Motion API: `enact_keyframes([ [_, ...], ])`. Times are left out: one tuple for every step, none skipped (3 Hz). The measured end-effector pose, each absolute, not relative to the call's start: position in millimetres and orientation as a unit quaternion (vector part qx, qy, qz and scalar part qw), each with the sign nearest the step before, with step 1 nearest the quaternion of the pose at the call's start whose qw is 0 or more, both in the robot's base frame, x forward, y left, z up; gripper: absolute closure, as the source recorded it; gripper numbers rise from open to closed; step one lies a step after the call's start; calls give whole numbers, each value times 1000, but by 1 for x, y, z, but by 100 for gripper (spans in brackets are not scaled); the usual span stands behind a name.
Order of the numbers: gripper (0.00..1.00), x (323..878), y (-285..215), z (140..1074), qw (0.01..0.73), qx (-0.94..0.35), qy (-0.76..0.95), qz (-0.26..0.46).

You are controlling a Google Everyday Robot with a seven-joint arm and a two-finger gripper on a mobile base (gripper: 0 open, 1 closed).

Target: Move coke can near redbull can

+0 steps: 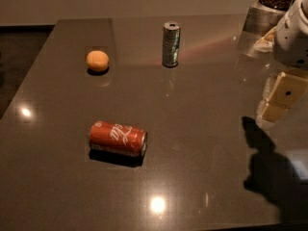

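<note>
Table (202, 143): dark, glossy surface filling most of the view, with light spots reflected on it.

Arm (294, 32): white, entering at the upper right edge, above the table.

Gripper (280, 100): cream-coloured, hanging at the right edge, clear of the surface, with its shadow on the table below. It holds nothing. It stands fully open.

Coke can (118, 138): lying on its side, front left of centre, well apart from the gripper and from all other items.

Redbull can (171, 44): upright toward the back, near centre, well apart from the coke can.

Orange (97, 60): back left, resting on the table, apart from the redbull can.
</note>
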State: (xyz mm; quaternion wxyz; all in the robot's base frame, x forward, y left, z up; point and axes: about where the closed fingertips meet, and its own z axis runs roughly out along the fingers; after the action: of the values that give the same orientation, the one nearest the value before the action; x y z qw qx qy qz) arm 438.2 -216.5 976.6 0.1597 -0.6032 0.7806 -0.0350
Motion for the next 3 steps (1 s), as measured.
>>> enact_keyframes([
  [0, 438, -217, 977, 160, -603, 781, -35],
  [0, 438, -196, 972, 169, -607, 776, -25],
  [0, 433, -165, 963, 177, -607, 775, -5],
])
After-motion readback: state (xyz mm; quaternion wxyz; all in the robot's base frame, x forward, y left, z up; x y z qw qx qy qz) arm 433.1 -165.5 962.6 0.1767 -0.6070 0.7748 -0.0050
